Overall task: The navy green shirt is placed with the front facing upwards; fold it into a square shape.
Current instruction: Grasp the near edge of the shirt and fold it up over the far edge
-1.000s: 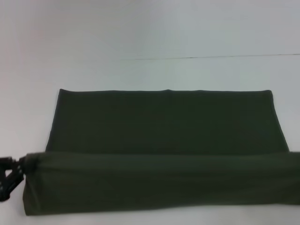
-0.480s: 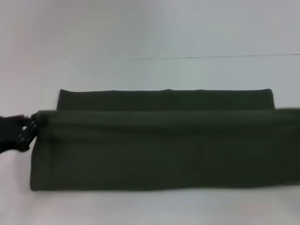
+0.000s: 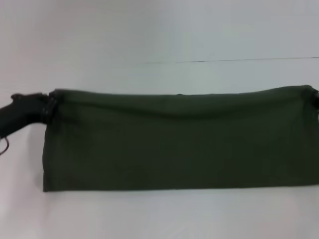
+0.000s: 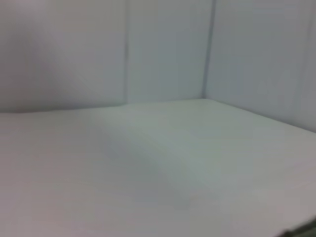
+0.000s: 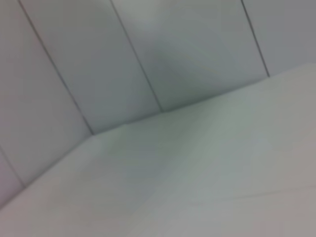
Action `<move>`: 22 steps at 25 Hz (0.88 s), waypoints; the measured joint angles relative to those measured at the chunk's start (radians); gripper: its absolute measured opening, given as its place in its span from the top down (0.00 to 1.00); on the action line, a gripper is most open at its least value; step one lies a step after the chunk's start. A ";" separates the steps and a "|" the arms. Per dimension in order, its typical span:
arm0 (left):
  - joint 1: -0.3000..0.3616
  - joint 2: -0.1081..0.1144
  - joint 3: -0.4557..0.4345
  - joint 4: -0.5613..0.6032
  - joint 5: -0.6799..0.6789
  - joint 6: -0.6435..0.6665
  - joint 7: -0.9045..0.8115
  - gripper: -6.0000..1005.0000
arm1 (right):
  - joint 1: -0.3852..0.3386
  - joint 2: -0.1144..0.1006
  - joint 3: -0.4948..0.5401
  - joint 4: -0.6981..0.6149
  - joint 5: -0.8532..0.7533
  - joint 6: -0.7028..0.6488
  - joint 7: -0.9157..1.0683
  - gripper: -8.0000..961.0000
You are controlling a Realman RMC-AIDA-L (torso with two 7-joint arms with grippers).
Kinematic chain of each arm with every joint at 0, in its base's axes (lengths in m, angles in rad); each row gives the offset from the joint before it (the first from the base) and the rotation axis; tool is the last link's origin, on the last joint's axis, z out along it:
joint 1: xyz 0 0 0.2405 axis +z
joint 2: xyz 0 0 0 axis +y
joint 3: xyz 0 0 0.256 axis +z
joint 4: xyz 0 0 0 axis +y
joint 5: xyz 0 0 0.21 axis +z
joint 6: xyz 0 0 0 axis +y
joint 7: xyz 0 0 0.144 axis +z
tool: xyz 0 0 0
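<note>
Shirt folded, lettering hidden

We see the left gripper [image 3: 48, 105] pinching the navy green shirt [image 3: 179, 142] at its far left corner; the right gripper [image 3: 315, 95] is pinching the far right one.

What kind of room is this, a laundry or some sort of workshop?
Probably a lab or test booth, not a laundry. A bare white table holds only a green shirt, plain pale wall panels close it in, and the left gripper and right gripper pinch the shirt's corners.

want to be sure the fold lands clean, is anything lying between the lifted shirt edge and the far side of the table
Nothing visible does. The left gripper and right gripper hold the navy green shirt by its raised edge, and the white table beyond shows no object.
</note>
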 joint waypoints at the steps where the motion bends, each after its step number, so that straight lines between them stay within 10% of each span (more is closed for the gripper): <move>1: -0.013 0.000 0.000 -0.011 -0.017 -0.031 0.000 0.95 | 0.012 0.000 -0.010 0.010 0.000 0.035 -0.003 0.92; 22: -0.158 0.003 0.148 -0.127 -0.042 -0.427 0.012 0.95 | 0.117 0.018 -0.191 0.089 0.127 0.389 -0.011 0.92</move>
